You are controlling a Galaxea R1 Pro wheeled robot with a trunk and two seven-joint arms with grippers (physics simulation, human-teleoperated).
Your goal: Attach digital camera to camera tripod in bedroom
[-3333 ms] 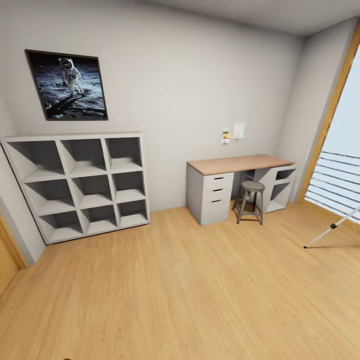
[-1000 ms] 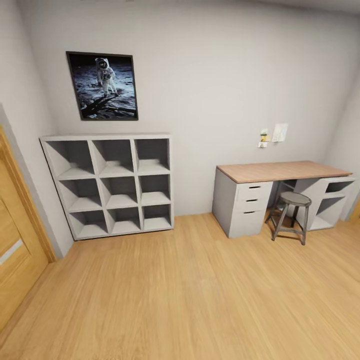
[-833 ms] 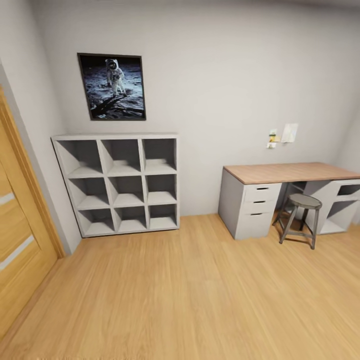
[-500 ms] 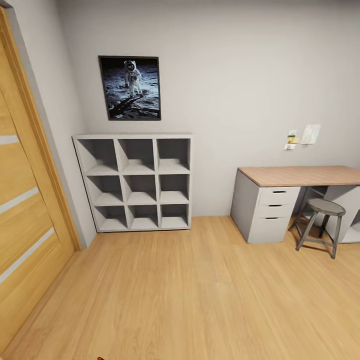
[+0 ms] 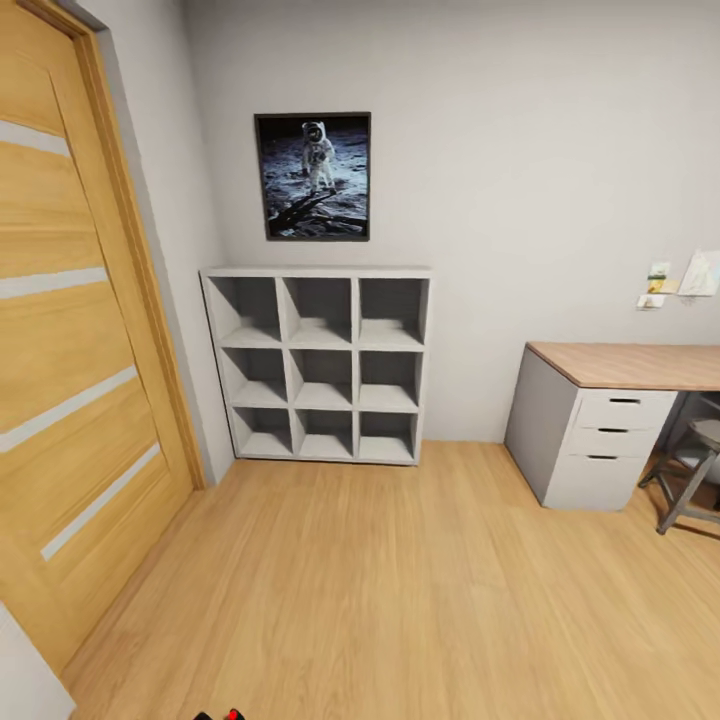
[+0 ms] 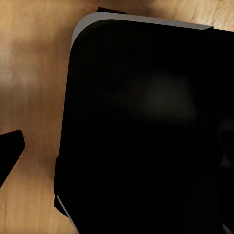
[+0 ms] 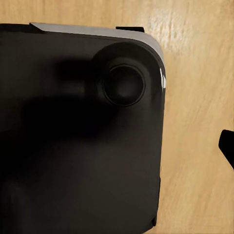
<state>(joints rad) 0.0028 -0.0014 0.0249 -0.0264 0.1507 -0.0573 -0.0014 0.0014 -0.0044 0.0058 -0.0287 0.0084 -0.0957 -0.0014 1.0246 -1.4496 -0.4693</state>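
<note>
View swung left: door [image 5: 70, 330] beside shelf [image 5: 320, 365].

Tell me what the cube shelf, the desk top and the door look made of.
Cube shelf: probably painted board, matte pale grey, uniform with no grain. Desk top: looks like wood or wood laminate, warm brown with faint grain, over matte grey drawers. Door: wood-look panels with visible grain, honey-toned, crossed by pale inlaid strips; veneer or solid cannot be told.

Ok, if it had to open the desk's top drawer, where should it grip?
Probably the short dark handle centred on the front of the top drawer, approached head-on from the room. It runs horizontally, so close on it from above and below.
</note>
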